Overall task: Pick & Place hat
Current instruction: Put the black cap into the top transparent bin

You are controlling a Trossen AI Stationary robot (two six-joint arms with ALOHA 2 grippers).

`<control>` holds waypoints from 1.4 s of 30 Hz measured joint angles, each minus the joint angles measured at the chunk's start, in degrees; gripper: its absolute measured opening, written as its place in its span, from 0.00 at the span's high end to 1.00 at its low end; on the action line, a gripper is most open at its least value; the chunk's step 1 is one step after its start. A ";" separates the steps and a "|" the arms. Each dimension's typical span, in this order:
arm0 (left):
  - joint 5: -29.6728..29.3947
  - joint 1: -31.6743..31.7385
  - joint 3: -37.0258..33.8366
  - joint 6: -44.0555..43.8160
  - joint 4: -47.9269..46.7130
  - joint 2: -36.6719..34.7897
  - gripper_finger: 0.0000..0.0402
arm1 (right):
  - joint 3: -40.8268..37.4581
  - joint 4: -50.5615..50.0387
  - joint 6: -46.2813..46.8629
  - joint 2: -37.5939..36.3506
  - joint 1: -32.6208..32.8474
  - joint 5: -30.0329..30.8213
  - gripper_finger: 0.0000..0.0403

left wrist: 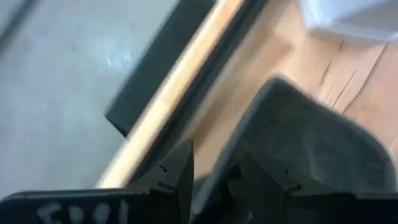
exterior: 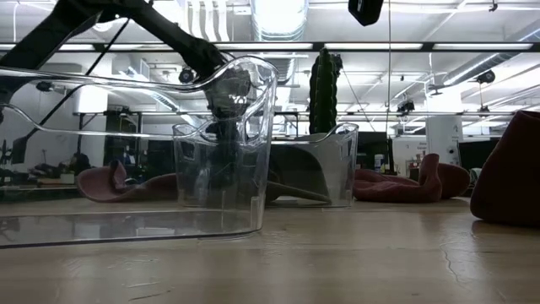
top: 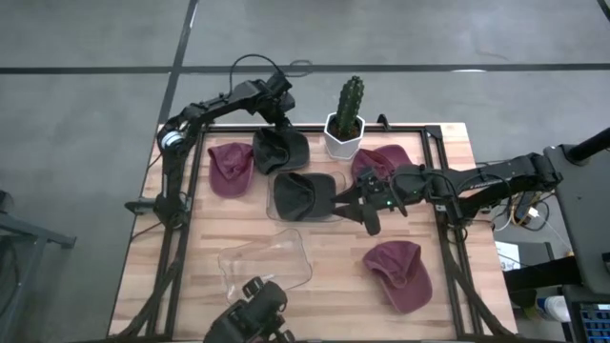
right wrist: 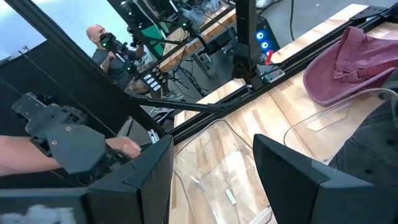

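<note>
A dark grey hat (top: 279,149) lies on the table near its far edge, and my left gripper (top: 276,116) stands over the hat's far end, part open. A second dark grey hat (top: 299,194) sits inside a clear container (top: 272,202) at mid-table. My right gripper (top: 355,202) hovers open just right of that container and touches nothing. Three maroon hats lie flat on the wood: one at the far left (top: 229,168), one at the far right (top: 383,160), one at the near right (top: 401,273). My left gripper is over the far edge of the dark grey hat (left wrist: 214,180) with its two fingers (left wrist: 181,171) part open, coming from above and slanting down. The hat (left wrist: 311,134) still lies spread on the table beside the far rail.
A cactus in a white pot (top: 345,122) stands at the far edge, right of my left gripper. A clear container (top: 270,262) with nothing in it lies toward the near edge. Black frame rails (top: 443,205) run along the table's sides. A person (right wrist: 102,46) stands in the room beyond.
</note>
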 joint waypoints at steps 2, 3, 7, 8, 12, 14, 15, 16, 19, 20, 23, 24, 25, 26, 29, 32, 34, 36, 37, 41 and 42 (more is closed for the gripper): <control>0.15 0.27 0.28 1.08 -0.29 0.01 0.70 | 0.00 -0.01 0.00 0.00 0.00 1.15 0.47; 0.48 0.36 0.28 1.91 -0.61 0.16 0.70 | 0.00 -0.01 0.00 0.00 0.00 1.67 0.47; 0.99 0.44 0.26 4.99 -0.62 0.52 0.70 | 0.00 -0.01 0.00 0.00 -0.07 2.85 0.47; 1.01 0.44 0.26 5.14 -0.61 0.61 0.70 | 0.00 0.01 0.00 0.00 -0.05 2.85 0.47; 2.51 0.46 0.26 5.27 -0.67 0.94 0.70 | 0.00 0.01 0.00 0.00 0.00 2.89 0.47; 3.50 0.48 0.26 4.94 -0.68 0.96 0.70 | 0.00 0.01 0.02 0.00 0.00 3.82 0.47; 3.66 0.48 0.26 4.91 -0.70 1.02 0.70 | 0.00 0.01 0.00 0.00 0.00 4.01 0.47; 3.68 0.48 0.24 4.93 -0.71 1.09 0.70 | 0.00 0.01 0.01 0.00 0.00 4.13 0.47; 3.89 0.53 0.21 5.61 -0.82 1.13 0.70 | 0.00 0.01 0.02 0.00 0.00 4.32 0.47; 3.91 0.61 0.21 5.79 -0.80 1.13 0.70 | 0.00 0.01 0.02 0.00 0.00 4.32 0.47; 4.35 0.68 -0.09 5.78 -1.02 1.13 0.70 | 0.00 0.01 0.02 0.00 0.00 4.32 0.47; 4.61 0.68 -0.53 5.57 -0.96 1.13 0.70 | 0.00 0.01 0.01 0.00 0.00 4.34 0.47; 4.68 0.72 -1.08 5.38 -1.00 1.13 0.70 | 0.00 0.01 0.02 0.00 0.00 4.32 0.47; 4.68 0.72 -1.81 5.32 -1.01 1.13 0.70 | 0.00 0.01 0.02 0.00 0.00 4.33 0.47; 3.54 0.71 -3.80 5.96 -1.03 1.15 0.70 | 0.00 0.01 0.02 0.00 0.00 4.34 0.47; 3.41 0.83 -4.96 6.01 -0.36 1.14 0.70 | 0.00 0.01 0.04 0.00 0.00 4.34 0.47; 3.46 0.87 -5.96 5.99 -0.03 1.15 0.70 | 0.00 0.02 0.02 0.00 0.00 4.35 0.47; 3.43 0.87 -6.75 5.99 -0.20 1.15 0.70 | 0.00 0.03 0.02 0.00 0.00 4.38 0.47; 3.44 0.85 -7.01 5.99 -0.19 1.15 0.70 | 0.00 0.01 0.02 0.00 0.00 4.50 0.47; 2.80 0.85 -7.33 6.52 0.07 1.13 0.70 | 0.00 0.01 0.03 0.00 0.00 5.39 0.47; 2.01 0.83 -7.16 6.54 0.17 1.13 0.70 | 0.00 0.01 0.02 0.00 -0.02 5.39 0.47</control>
